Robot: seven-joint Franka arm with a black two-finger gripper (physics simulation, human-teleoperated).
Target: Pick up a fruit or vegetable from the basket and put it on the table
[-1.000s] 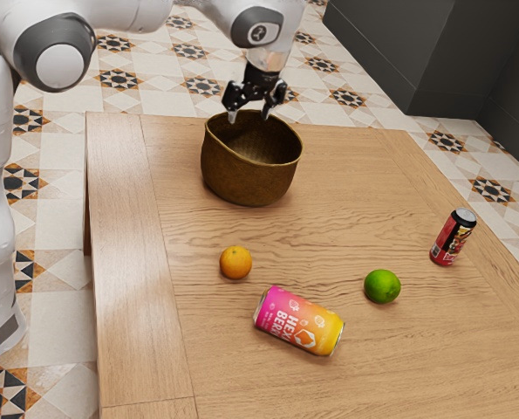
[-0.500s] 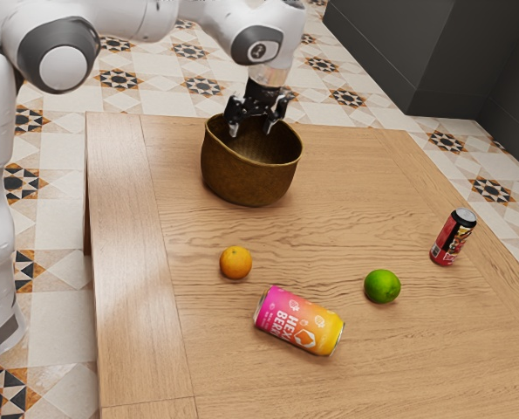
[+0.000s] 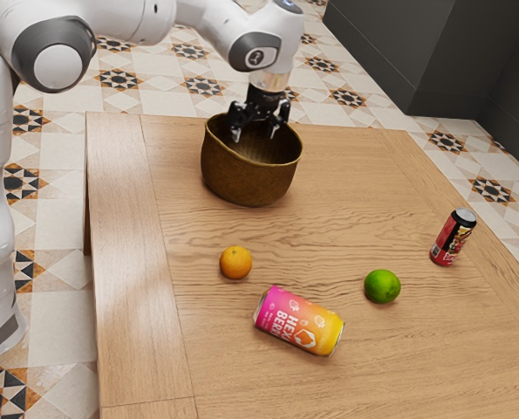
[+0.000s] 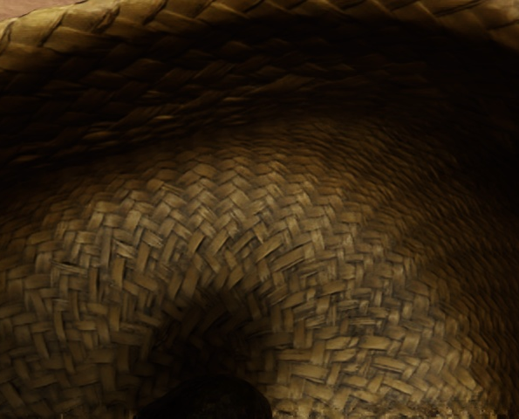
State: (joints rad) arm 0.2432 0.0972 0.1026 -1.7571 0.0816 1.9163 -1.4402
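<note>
As the gripper (image 3: 256, 133) is at the mouth of the basket (image 3: 249, 182), its fingers stand well apart and hold nothing. Inside, under the hand, there is a dark rounded thing (image 4: 208, 400), too shadowed to name. On the surface (image 3: 329, 205), from the basket, the orange (image 3: 235, 262) lies at six o'clock, the red can (image 3: 452, 240) at four.

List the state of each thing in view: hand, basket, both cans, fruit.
Hand: open, fingertips at the basket's mouth.
Basket: upright, uncovered.
Pink-yellow can: on its side.
Red-black can: upright.
Orange: whole, on the table.
Green fruit: whole, on the table.
Dark shape under the hand: can't tell what it is.
</note>
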